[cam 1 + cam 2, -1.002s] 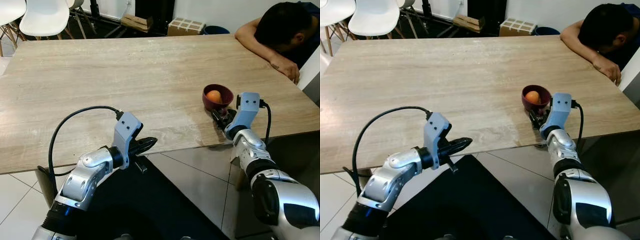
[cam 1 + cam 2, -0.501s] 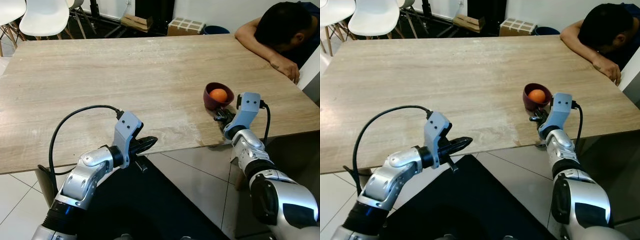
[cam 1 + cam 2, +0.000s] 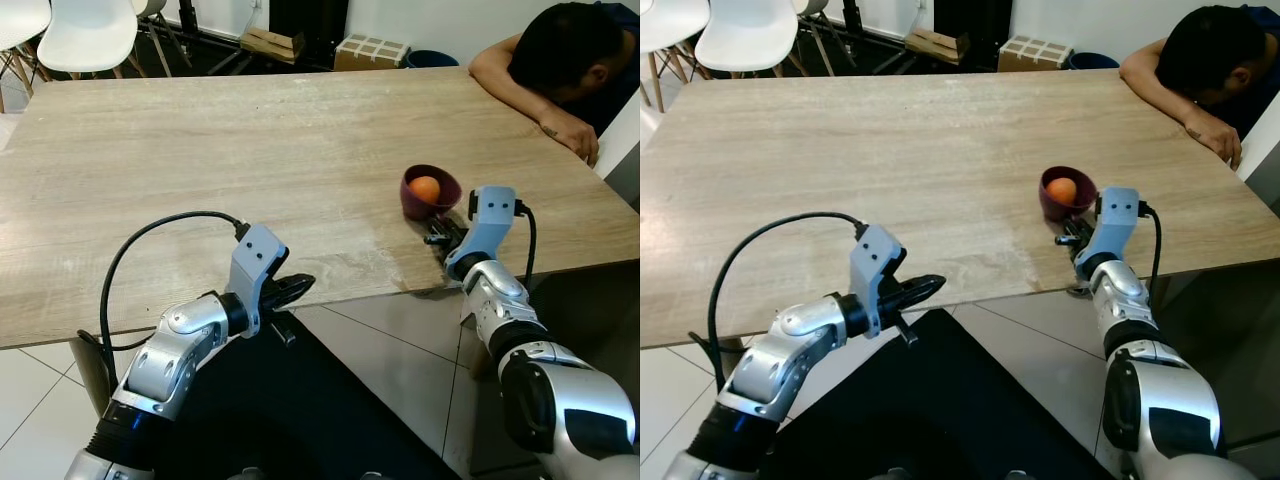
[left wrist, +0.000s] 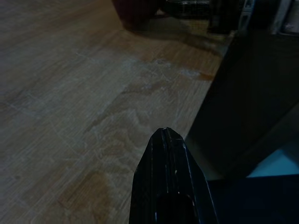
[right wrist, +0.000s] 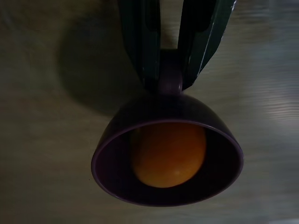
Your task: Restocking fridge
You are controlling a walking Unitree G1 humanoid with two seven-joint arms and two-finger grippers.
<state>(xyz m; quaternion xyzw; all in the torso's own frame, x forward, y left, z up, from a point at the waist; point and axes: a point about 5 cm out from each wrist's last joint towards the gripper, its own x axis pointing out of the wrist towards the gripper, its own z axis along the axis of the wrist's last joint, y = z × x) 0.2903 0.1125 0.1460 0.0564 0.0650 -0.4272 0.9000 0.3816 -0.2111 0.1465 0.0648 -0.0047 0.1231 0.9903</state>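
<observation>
A dark purple bowl (image 3: 431,199) with an orange fruit (image 3: 425,188) inside sits on the wooden table (image 3: 200,150), near its front right edge. My right gripper (image 3: 438,226) is just in front of the bowl. In the right wrist view its fingers (image 5: 140,51) are shut on a short stub handle at the bowl's (image 5: 163,105) side, with the orange (image 5: 168,154) beyond them. My left gripper (image 3: 300,286) hovers at the table's front edge, far left of the bowl. Its fingers (image 4: 168,154) are pressed together and hold nothing.
A person (image 3: 565,50) leans on the table's far right corner, one hand (image 3: 570,130) resting on the top. White chairs (image 3: 90,35) and a cardboard box (image 3: 372,50) stand behind the table. Tiled floor lies below the front edge.
The bowl, held by my right gripper, has shifted slightly to the left and a little farther onto the table. My left arm has stayed still.
</observation>
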